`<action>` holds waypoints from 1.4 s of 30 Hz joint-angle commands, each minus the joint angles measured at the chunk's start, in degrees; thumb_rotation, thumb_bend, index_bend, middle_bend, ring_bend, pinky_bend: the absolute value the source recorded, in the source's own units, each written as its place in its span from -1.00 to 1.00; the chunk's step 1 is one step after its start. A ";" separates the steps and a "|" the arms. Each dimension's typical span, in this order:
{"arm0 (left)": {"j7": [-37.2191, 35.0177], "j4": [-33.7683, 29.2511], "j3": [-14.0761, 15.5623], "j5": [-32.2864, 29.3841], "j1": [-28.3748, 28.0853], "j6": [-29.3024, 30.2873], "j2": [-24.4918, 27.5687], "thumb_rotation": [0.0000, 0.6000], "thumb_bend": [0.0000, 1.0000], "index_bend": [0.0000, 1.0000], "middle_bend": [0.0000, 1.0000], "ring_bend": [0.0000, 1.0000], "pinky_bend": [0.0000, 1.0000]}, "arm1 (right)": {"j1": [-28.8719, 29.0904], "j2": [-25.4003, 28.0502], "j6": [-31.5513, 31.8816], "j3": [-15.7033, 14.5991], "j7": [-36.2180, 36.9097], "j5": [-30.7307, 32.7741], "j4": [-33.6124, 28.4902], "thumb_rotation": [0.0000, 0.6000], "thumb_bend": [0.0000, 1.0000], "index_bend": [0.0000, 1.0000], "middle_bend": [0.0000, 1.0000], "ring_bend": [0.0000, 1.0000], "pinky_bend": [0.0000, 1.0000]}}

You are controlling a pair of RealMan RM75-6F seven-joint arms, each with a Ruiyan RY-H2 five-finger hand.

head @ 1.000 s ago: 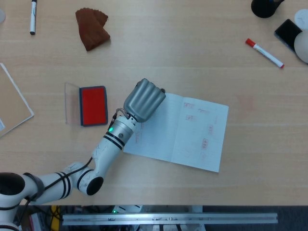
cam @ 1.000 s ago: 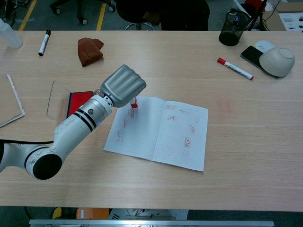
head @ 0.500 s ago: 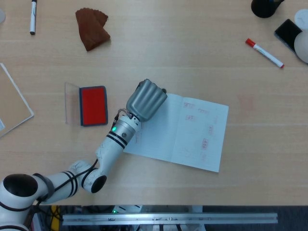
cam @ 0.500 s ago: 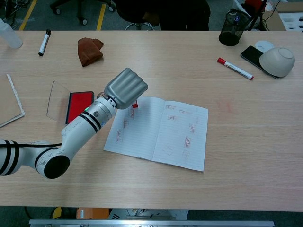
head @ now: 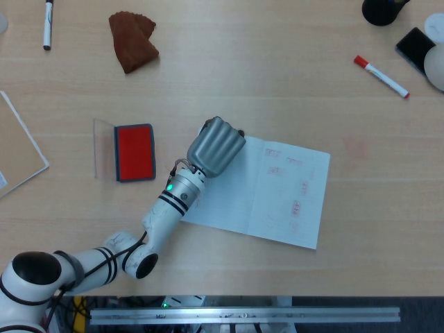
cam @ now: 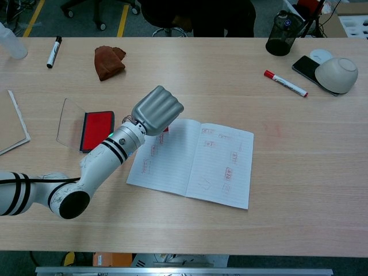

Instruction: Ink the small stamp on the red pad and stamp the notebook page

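While the left hand grips the small stamp in curled fingers (only a red sliver shows), it hangs over the notebook page's upper left corner, paper directly beneath, red pad off to the left.

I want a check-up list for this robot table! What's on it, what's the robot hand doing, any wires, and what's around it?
Surface: light wooden table, a faint pink smudge right of the notebook.
Job's things: open notebook with red stamp marks on both pages; red ink pad, lid open; small stamp, only a red bit shows under the hand.
Clutter: brown cloth, black marker, red marker, bowl, phone, dark cup, board at the left edge.
Robot hands: left robot hand holds the stamp over the notebook's left page; right robot hand not in view.
Cables: thin wires at the left wrist.
Surroundings: a chair base and yellow floor tape beyond the table.
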 commanded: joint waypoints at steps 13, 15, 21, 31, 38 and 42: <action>2.54 -10.59 -0.49 1.62 0.75 4.10 6.75 1.00 -0.48 0.15 0.97 0.99 1.00 | 0.05 -0.31 0.03 0.13 0.75 -0.30 0.59 1.00 -0.39 -0.77 -0.63 -0.82 -0.70; 3.26 -13.67 -0.01 1.88 1.27 4.66 8.27 1.00 -0.48 0.14 0.97 0.99 1.00 | 0.24 -0.38 -0.02 0.15 0.88 -0.64 0.66 1.00 -0.39 -0.77 -0.63 -0.82 -0.70; 5.07 -19.97 1.68 2.81 2.38 5.73 10.16 1.00 -0.48 0.14 0.97 0.99 1.00 | 0.53 -0.54 0.04 0.13 1.11 -1.36 0.76 1.00 -0.39 -0.77 -0.63 -0.82 -0.70; 7.22 -21.08 2.75 2.92 2.90 5.62 7.68 1.00 -0.48 0.14 0.97 0.98 1.00 | -0.41 -0.21 0.92 -0.19 1.82 -1.09 1.23 1.00 -0.39 -0.77 -0.63 -0.82 -0.70; 7.65 -19.18 3.91 3.52 3.66 5.95 6.11 1.00 -0.48 0.14 0.97 0.99 1.00 | -0.63 -0.02 1.11 -0.26 1.85 -1.11 1.18 1.00 -0.39 -0.77 -0.63 -0.82 -0.70; 7.23 -17.49 4.49 4.13 4.17 6.31 5.15 1.00 -0.48 0.14 0.97 0.99 1.00 | -0.55 0.00 1.05 -0.24 1.74 -1.22 1.07 1.00 -0.39 -0.77 -0.63 -0.82 -0.70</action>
